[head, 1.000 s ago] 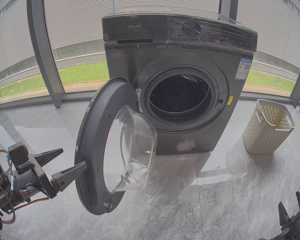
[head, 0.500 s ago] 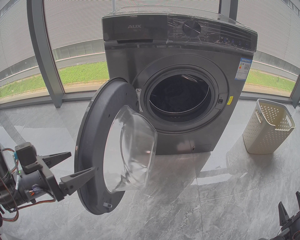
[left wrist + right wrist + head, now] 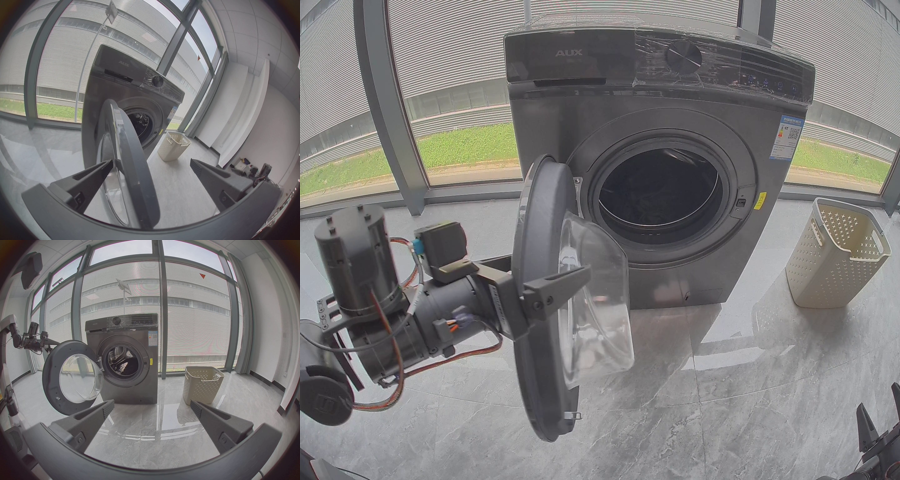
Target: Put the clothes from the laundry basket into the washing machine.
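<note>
Head view shows the washing machine (image 3: 562, 131) standing at the far side, in the middle. Its round door (image 3: 540, 350) is swung out to the left and stands half open, edge-on. Dark clothes (image 3: 123, 365) lie inside the drum, as the right wrist view shows.

The cream laundry basket (image 3: 831, 262) stands upright on the floor (image 3: 737, 387), just right of the machine and a little nearer.

The left gripper (image 3: 550, 265) is at the door's outer edge, on the left. Its fingers are spread wide, and the door's edge sits between them. One finger (image 3: 559, 286) is in front of the door glass. I cannot tell if a finger touches the door.

The right gripper (image 3: 150, 402) is low at the near right, well apart from the basket. Its fingers are spread wide too and hold nothing.

Big windows (image 3: 450, 94) stand behind the machine.
</note>
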